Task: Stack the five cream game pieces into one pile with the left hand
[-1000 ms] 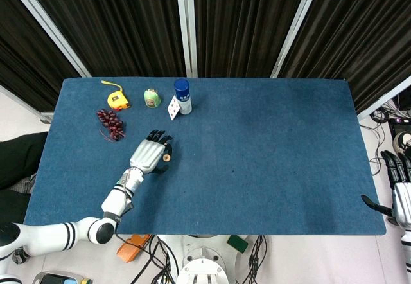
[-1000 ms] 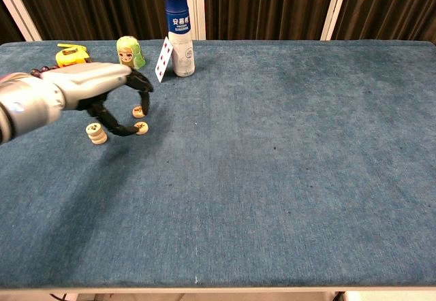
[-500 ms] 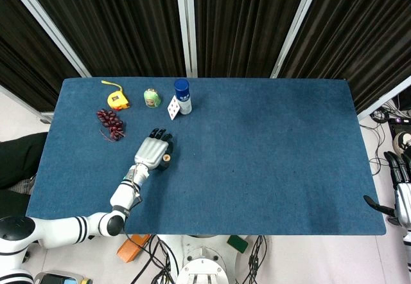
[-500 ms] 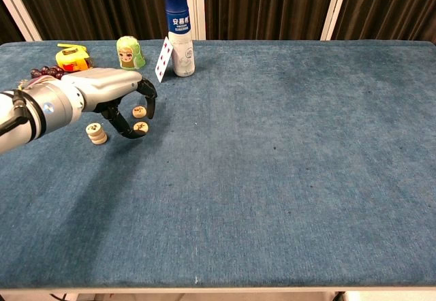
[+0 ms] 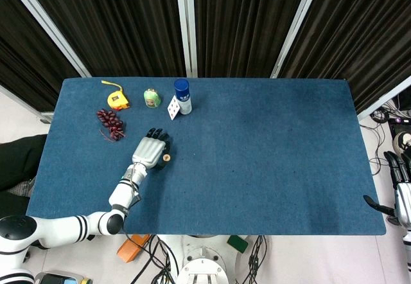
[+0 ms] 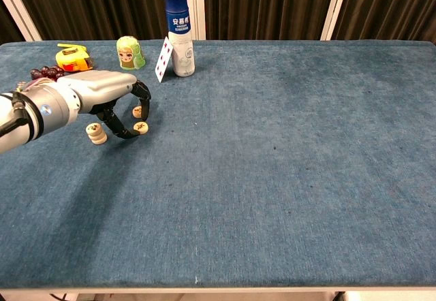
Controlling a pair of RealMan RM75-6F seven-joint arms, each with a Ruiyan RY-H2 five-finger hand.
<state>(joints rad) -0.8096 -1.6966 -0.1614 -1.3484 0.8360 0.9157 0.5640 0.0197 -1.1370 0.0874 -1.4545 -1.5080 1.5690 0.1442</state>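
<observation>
A short pile of cream game pieces [image 6: 96,133] stands on the blue table [image 6: 272,178] at the left. Two single cream pieces lie to its right: one nearer [image 6: 141,127], one just behind it [image 6: 138,111]. My left hand [image 6: 102,93] arches over this spot, fingers curved down and apart. Its thumb tip lies against the near single piece [image 5: 165,157] and a fingertip [image 6: 145,98] hangs by the far one; both pieces rest on the cloth. The head view hides the pile under the left hand [image 5: 149,150]. My right hand [image 5: 401,197] hangs off the table's right edge, fingers apart, holding nothing.
Along the back left stand a blue-capped white bottle [image 6: 178,32] with a playing card [image 6: 163,59] leaning on it, a small green figurine [image 6: 128,52], a yellow tape measure [image 6: 71,56] and dark grapes [image 6: 42,73].
My left hand has drawn slightly left and lowered over the two single pieces, its fingers closing in a little. The pieces and the pile stay where they were.
</observation>
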